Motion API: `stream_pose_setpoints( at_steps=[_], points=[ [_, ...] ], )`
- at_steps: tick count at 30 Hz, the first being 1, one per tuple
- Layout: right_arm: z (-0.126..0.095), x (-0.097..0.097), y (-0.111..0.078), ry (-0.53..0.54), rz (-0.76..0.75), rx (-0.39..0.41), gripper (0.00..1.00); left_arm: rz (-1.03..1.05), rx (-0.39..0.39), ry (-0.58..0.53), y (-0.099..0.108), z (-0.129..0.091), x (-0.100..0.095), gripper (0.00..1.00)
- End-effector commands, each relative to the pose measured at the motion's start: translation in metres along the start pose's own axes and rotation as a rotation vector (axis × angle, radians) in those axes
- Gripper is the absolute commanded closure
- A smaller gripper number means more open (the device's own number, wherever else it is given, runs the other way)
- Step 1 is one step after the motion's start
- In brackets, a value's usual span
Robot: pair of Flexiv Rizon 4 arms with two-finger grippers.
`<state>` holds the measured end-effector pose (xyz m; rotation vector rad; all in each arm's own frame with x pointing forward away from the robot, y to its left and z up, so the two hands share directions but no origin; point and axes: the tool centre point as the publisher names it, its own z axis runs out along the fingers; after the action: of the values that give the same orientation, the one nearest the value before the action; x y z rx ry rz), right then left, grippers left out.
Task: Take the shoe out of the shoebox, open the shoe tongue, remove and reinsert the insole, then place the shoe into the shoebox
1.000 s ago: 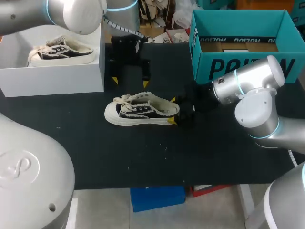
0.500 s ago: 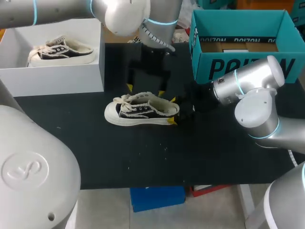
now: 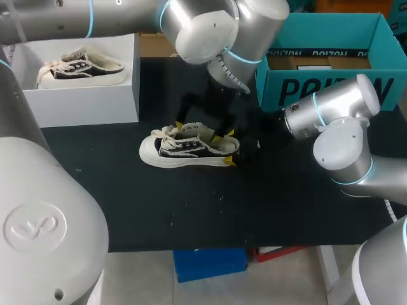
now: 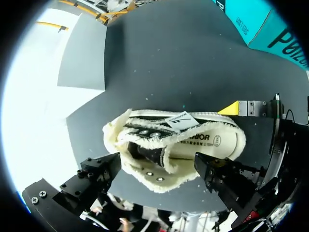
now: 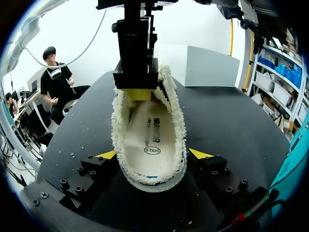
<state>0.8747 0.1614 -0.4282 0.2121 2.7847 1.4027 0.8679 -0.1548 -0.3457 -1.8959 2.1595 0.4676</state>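
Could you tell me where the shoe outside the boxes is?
In the head view the shoe lies mid-table, heel in the right gripper, left gripper just above it.

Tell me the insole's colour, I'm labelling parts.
Cream with dark print: the insole inside the shoe, clearest in the right wrist view.

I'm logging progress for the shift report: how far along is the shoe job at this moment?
Done: the cream and black canvas shoe is out, lying on the black table. In hand: the right end effector grips its heel while the open left end effector hovers over its opening. Left: the printed cream insole is still inside, so removing, reinserting and boxing remain.
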Motion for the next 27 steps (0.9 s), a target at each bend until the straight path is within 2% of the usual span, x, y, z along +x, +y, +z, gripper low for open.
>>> stream_pose_setpoints(
  at_steps=[1, 9, 11, 12, 13, 27],
  points=[
    [0.001, 0.000, 0.000, -0.001, 0.001, 0.003, 1.00, 0.007, 0.005, -0.031, 0.005, 0.008, 0.001, 0.00],
    [0.001, 0.000, 0.000, -0.001, 0.001, 0.003, 1.00, 0.014, 0.014, -0.098, 0.004, 0.021, -0.004, 0.00],
    [0.001, 0.000, 0.000, -0.001, 0.001, 0.003, 1.00, 0.017, 0.009, -0.104, 0.002, 0.023, -0.005, 0.37],
    [0.001, 0.000, 0.000, -0.001, 0.001, 0.003, 1.00, 0.018, 0.015, -0.120, 0.002, 0.024, -0.005, 0.74],
    [0.001, 0.000, 0.000, -0.001, 0.001, 0.003, 1.00, 0.017, 0.017, -0.121, 0.001, 0.025, -0.005, 1.00],
    [0.001, 0.000, 0.000, -0.001, 0.001, 0.003, 1.00, 0.024, 0.026, -0.118, -0.005, 0.020, -0.007, 1.00]
  ],
)
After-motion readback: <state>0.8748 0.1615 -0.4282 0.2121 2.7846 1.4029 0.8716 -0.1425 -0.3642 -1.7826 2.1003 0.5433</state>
